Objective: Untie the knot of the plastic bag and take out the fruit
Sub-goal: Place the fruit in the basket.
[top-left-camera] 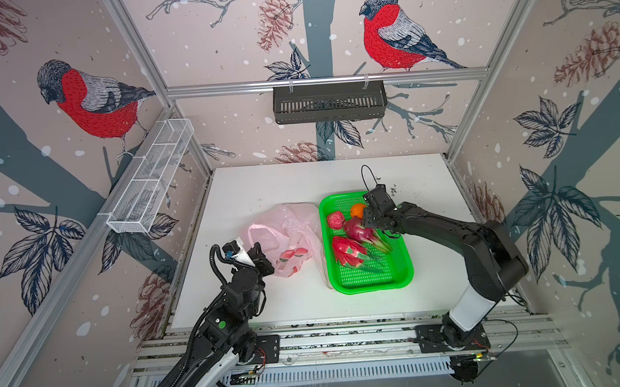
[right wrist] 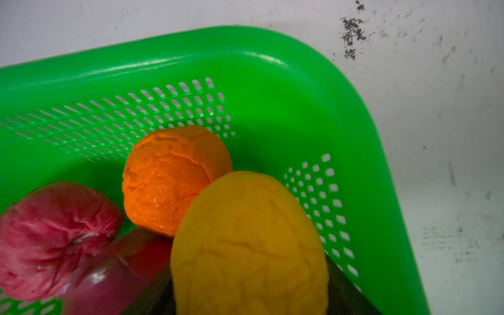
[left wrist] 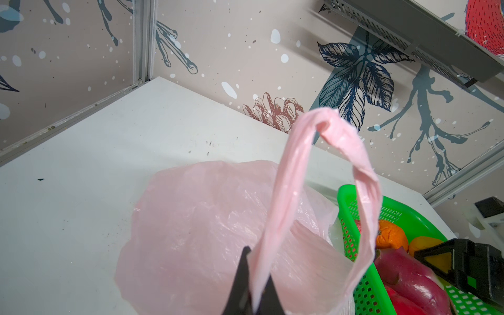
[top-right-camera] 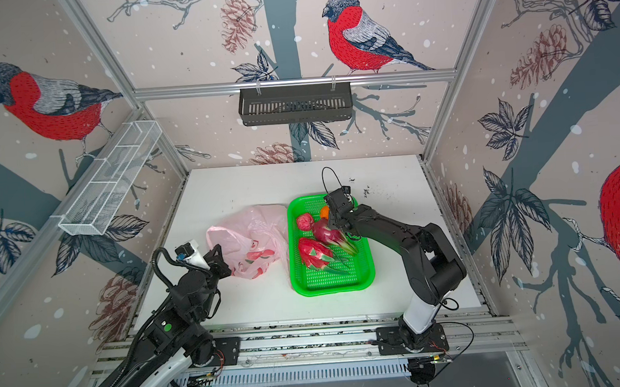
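The pale pink plastic bag [top-left-camera: 285, 235] lies slack on the white table, left of the green basket [top-left-camera: 373, 289]. My left gripper [left wrist: 257, 272] is shut on one handle loop [left wrist: 327, 128], which arches up from the jaws. No knot shows in any view. In the basket lie two dragon fruits [top-left-camera: 361, 231] [top-left-camera: 348, 252], a bumpy red ball [top-left-camera: 335, 219] and an orange ball [right wrist: 174, 180]. My right gripper [top-left-camera: 370, 216] hangs over the basket's far end with the yellow-orange ball [right wrist: 245, 240] between its fingers. Whether they still press it is unclear.
The basket's left rim touches the bag. A black rack [top-left-camera: 329, 102] hangs on the back wall and a white wire shelf [top-left-camera: 151, 177] on the left wall. Bare table [top-left-camera: 264, 182] lies behind the bag and in front of both.
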